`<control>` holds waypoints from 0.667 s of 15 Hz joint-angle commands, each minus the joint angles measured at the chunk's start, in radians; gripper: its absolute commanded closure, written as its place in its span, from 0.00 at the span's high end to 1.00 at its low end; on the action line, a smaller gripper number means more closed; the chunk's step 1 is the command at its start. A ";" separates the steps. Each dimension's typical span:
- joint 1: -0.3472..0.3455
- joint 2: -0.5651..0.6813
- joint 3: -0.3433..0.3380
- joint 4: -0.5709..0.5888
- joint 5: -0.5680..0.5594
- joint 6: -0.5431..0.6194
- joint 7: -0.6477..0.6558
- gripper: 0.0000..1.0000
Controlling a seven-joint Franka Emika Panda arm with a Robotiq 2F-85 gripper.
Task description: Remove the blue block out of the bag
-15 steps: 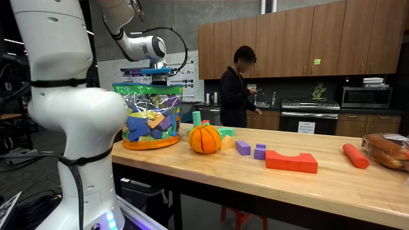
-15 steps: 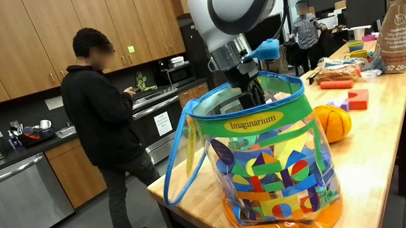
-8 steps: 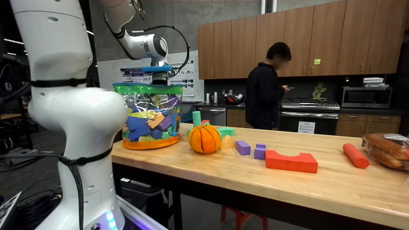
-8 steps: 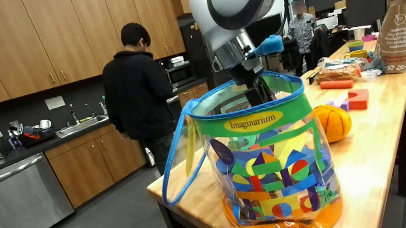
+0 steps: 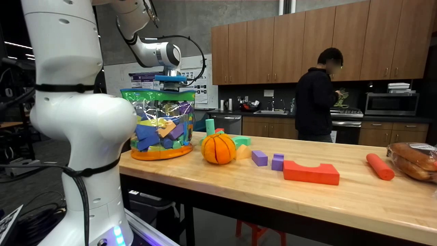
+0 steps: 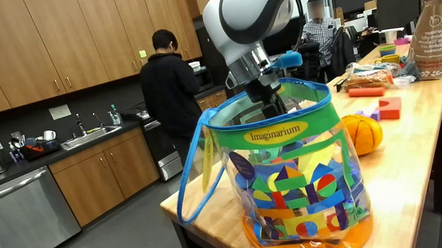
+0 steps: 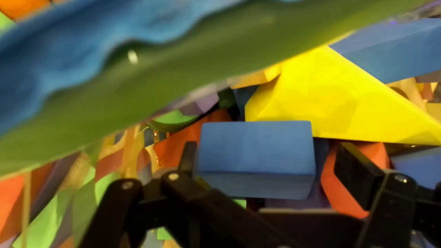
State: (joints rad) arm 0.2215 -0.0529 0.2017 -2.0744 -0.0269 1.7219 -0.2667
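Two dark fingers [image 7: 358,175] of the claw [image 7: 268,160] stand wide apart low in the wrist view, holding nothing. Between them, near the middle of the frame, sits the blue block [image 7: 256,148]; I can't tell whether the finger at the frame's left touches it. A yellow block [image 7: 344,103] lies just to the upper right. All this is inside the bag [image 6: 232,138], upright at lower centre in an exterior view, on the desk [image 6: 406,145] with an orange ball [image 6: 363,133] just right of it.
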 commanded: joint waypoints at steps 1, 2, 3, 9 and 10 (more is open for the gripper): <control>-0.004 0.058 0.002 0.039 0.005 -0.014 -0.013 1.00; -0.004 0.067 0.002 0.043 0.005 -0.023 -0.012 1.00; -0.005 0.071 0.002 0.046 0.007 -0.030 -0.010 1.00; -0.006 0.089 0.003 0.058 0.007 -0.027 -0.017 1.00; -0.007 0.091 0.003 0.060 0.005 -0.026 -0.017 1.00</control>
State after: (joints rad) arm 0.2201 0.0247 0.2014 -2.0397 -0.0270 1.7186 -0.2680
